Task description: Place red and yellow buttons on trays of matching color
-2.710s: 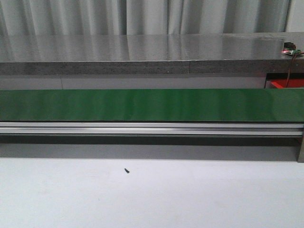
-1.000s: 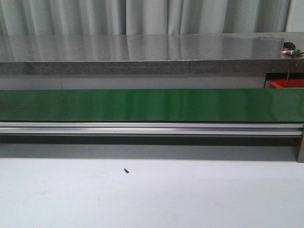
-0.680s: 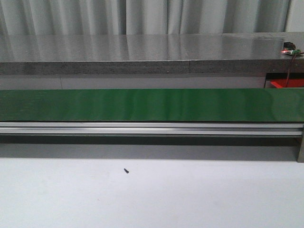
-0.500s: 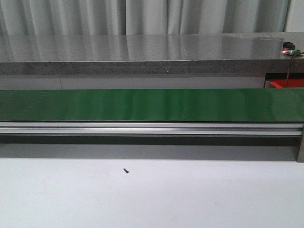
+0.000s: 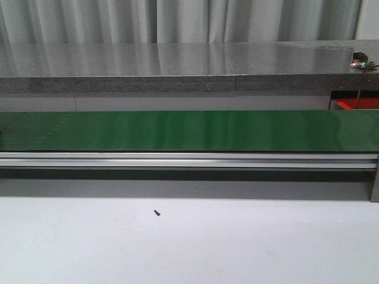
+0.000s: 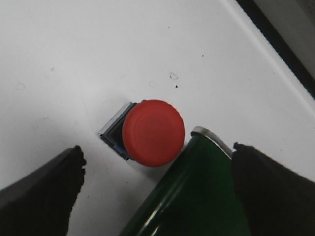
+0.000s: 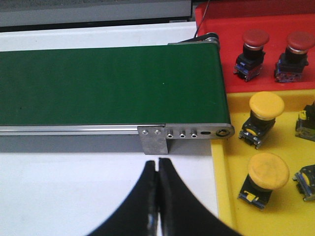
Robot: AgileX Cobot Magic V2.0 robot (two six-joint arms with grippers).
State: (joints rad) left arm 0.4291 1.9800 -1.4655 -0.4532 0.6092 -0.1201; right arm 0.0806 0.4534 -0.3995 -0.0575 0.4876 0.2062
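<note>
A red button (image 6: 153, 132) with a dark base lies on the white table beside the rounded end of the green conveyor belt (image 6: 197, 196). My left gripper (image 6: 156, 150) hangs over it, open, one black finger on each side, and holds nothing. In the right wrist view my right gripper (image 7: 158, 164) is shut and empty over the white table, near the belt's other end (image 7: 113, 83). Two red buttons (image 7: 256, 44) stand on the red tray (image 7: 221, 19). Two yellow buttons (image 7: 266, 109) sit on the yellow tray (image 7: 227, 167). Neither gripper shows in the front view.
The green belt (image 5: 189, 130) on its aluminium rail (image 5: 189, 160) runs across the front view. A small black screw (image 5: 157, 212) lies on the white table. A red corner (image 5: 358, 105) shows at far right. Further button bases (image 7: 307, 123) sit at the yellow tray's edge.
Faint dotted marks now show on the left part of the belt in the front view. A dark thing has also come into view at the left edge of that view.
</note>
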